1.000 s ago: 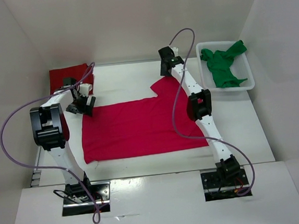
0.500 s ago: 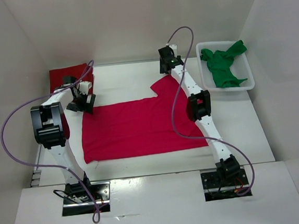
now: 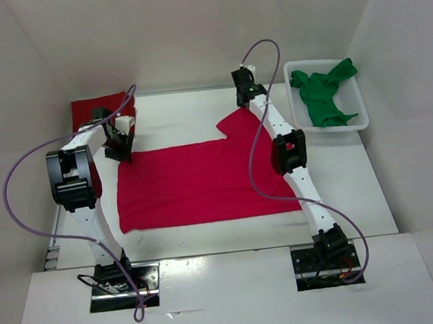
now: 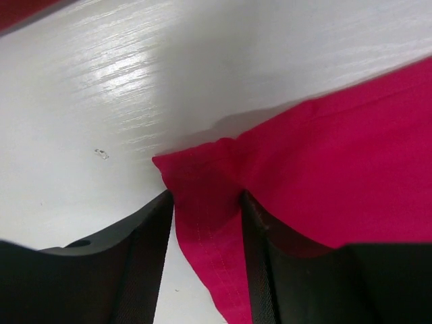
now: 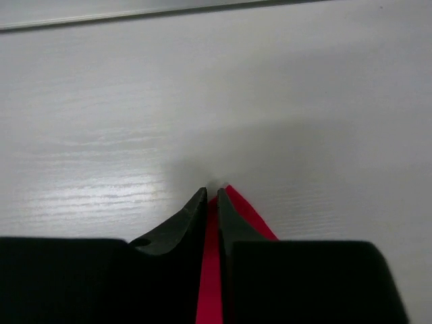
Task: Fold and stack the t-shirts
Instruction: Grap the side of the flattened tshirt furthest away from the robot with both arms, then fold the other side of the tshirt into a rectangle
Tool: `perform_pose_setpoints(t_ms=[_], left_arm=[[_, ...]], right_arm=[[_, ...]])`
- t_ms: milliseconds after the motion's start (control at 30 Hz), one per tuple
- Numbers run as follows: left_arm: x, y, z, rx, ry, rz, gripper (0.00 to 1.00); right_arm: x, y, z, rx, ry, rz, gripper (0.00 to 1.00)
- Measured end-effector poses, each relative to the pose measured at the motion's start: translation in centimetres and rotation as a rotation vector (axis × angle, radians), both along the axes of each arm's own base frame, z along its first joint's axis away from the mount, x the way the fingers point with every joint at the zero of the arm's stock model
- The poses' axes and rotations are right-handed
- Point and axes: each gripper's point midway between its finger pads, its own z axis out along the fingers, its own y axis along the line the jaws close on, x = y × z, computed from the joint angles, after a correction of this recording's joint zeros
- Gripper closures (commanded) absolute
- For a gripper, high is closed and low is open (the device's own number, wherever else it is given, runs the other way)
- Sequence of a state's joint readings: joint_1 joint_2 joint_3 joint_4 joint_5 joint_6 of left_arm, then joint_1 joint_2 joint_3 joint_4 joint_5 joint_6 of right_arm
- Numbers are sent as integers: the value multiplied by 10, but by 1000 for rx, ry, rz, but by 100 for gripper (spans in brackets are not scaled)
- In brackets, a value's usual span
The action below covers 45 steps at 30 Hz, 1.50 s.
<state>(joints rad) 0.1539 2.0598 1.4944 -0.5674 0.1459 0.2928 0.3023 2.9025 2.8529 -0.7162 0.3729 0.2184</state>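
Pinching now: my right gripper (image 5: 210, 196) has just snapped together on the far corner of the crimson t-shirt (image 3: 203, 182), and my left gripper (image 4: 206, 202), wide a second ago, has narrowed around a bunched hem corner. Both far corners look ready to lift. Soft matte cloth lies flat beside the white basket (image 3: 359, 123).

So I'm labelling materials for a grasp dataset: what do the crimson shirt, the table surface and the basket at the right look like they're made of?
The crimson shirt looks like soft matte knit cloth: it bunches between the left claw fingers and shows a stitched hem. The table seems to be white painted or laminated board, with faint grain and a soft sheen. The basket looks like rigid white plastic, though that is less certain.
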Motion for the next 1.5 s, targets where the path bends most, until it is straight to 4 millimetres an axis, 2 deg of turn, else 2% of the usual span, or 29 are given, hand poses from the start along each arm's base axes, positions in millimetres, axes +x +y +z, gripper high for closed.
perform_pose_setpoints(t_ms=[33, 133, 167, 200, 333, 433, 467, 567, 600, 667, 900, 967, 1067, 1167, 1267, 1333, 1400, 1500], left_arm=[[0, 0, 0, -2, 1, -3, 48], [-2, -1, 0, -4, 4, -18, 58], [-2, -1, 0, -5, 4, -20, 65], [-2, -2, 0, -10, 5, -20, 69], [-3, -6, -1, -29, 7, -30, 72], [-3, -7, -1, -34, 8, -33, 78], [-3, -7, -1, -36, 9, -33, 80], [-4, -9, -1, -45, 10, -36, 87], [-4, -9, -1, -47, 11, -36, 95], [-5, -10, -1, -52, 13, -39, 100], [-8, -7, 4, -23, 10, -52, 100], [-11, -5, 11, 16, 1, -74, 100], [-18, -1, 31, 102, -40, -128, 100], [-28, -1, 54, 195, -91, -197, 100], [-35, 0, 67, 263, -126, -244, 100], [-43, 4, 68, 294, -126, -265, 100], [-54, 7, 64, 318, -114, -282, 99], [-71, 10, 54, 340, -82, -304, 99]], right_arm=[[0, 1, 0, 5, 0, 0, 51], [-2, 0, 2, 7, 6, -4, 29], [-3, 0, 3, 7, 11, -9, 29], [-4, -2, 3, 1, 12, -14, 28], [-5, -8, 2, 2, 20, -35, 26], [-6, -10, 1, 9, 28, -40, 34], [-7, -11, 0, 9, 34, -37, 50], [-8, -10, -2, 15, 44, -18, 83], [-8, -10, -2, 12, 46, -16, 99], [-9, -12, -2, 11, 49, -18, 100], [-16, -12, 2, 44, 85, -5, 100], [-33, -13, 3, 47, 149, 1, 100], [-67, -18, 10, 31, 255, -2, 100], [-118, -19, 31, 40, 331, 14, 100], [-177, -20, 64, 62, 353, 25, 100], [-211, -17, 87, 91, 322, 40, 100], [-237, -12, 101, 116, 296, 56, 100], [-265, -6, 102, 156, 282, 61, 100]])
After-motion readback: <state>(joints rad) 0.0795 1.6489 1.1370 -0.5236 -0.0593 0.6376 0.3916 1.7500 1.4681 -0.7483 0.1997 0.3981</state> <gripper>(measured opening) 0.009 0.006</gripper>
